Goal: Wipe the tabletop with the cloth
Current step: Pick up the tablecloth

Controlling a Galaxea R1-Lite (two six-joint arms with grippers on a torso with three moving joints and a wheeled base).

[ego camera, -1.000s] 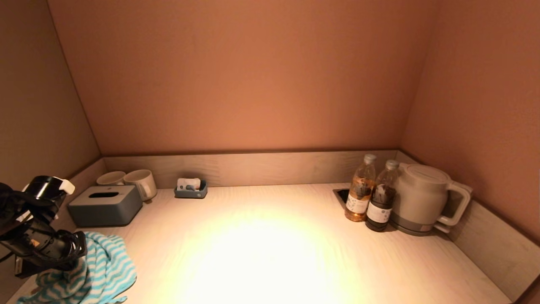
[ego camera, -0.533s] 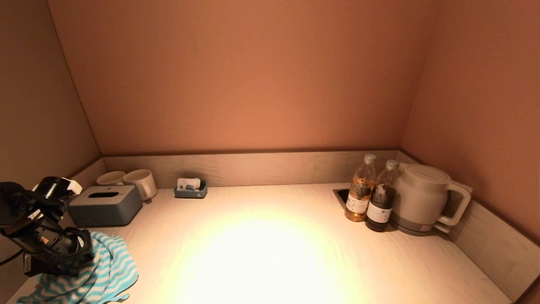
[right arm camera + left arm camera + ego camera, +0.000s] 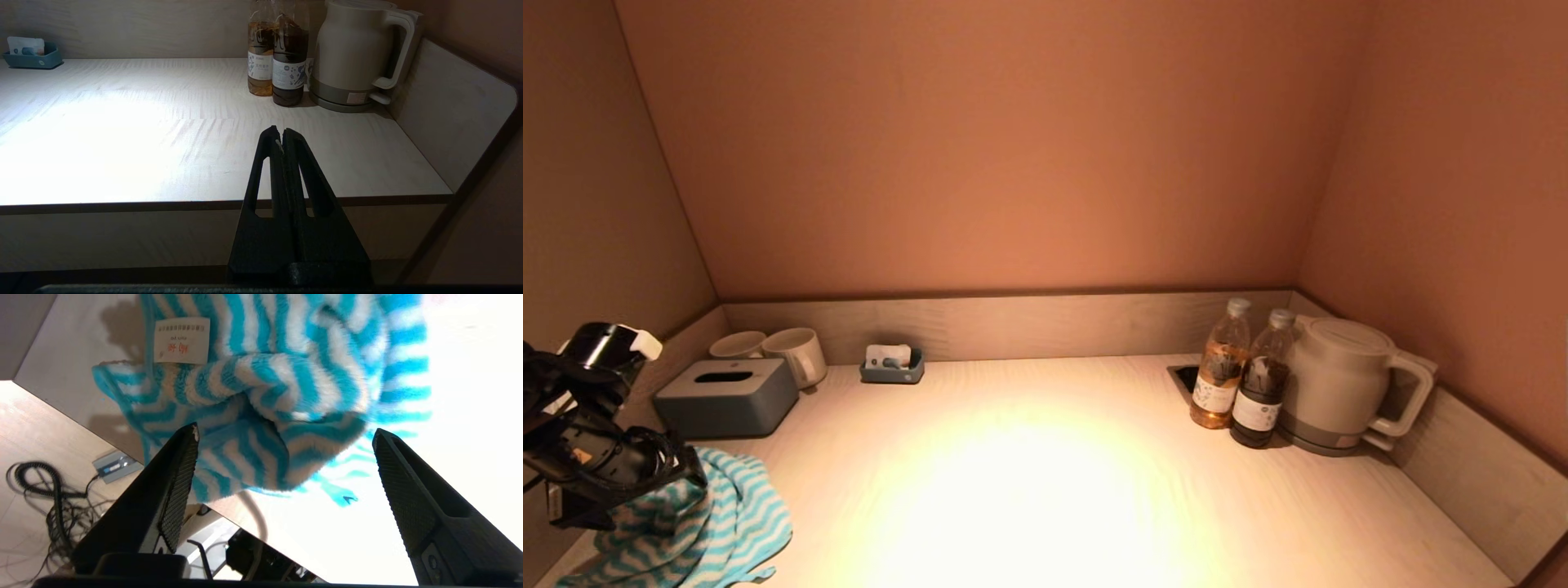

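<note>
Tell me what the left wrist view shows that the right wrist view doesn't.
Only the left wrist view shows the striped cloth with its label, bunched between the open fingers of the left tool, plus cables on the floor. Only the right wrist view shows the two bottles, the kettle, the small blue tray and the shut right tool held off the front edge. Both show the pale tabletop.

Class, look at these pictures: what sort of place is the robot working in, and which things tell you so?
Probably a hotel room's drinks nook: an electric kettle, two bottled drinks, two mugs and a tissue box along a walled-in counter.
</note>
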